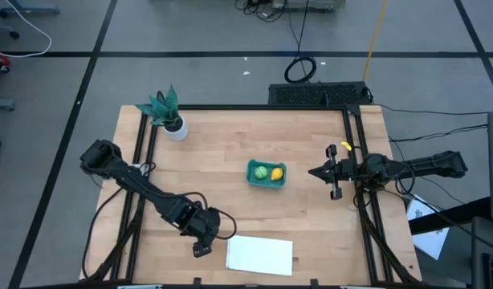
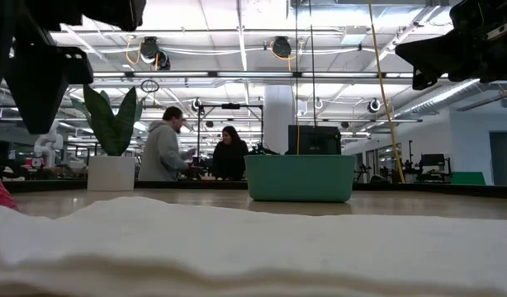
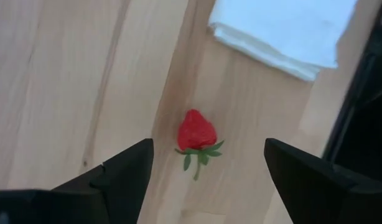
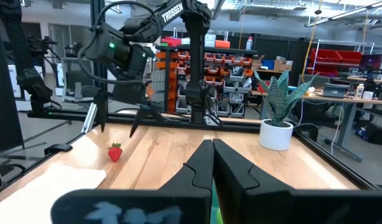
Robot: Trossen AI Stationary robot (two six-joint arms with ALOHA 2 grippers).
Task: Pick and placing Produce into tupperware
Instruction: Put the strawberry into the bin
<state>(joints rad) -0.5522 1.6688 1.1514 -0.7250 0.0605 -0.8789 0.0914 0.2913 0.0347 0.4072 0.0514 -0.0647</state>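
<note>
Red strawberry [image 3: 196, 131] under spread left end effector [image 3: 206, 167]

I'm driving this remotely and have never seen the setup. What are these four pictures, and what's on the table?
Two robot arms work at a wooden table. One picture looks down from above, one sits at table height, and one rides on each wrist. The blue tub already holds the green fruit and the lemon. The strawberry lies on the wood beside the white sheet. The left gripper hangs over it, jaws open, holding nothing. The right gripper waits at the table's right edge, jaws shut and empty. A potted plant stands in the far left corner.
</note>
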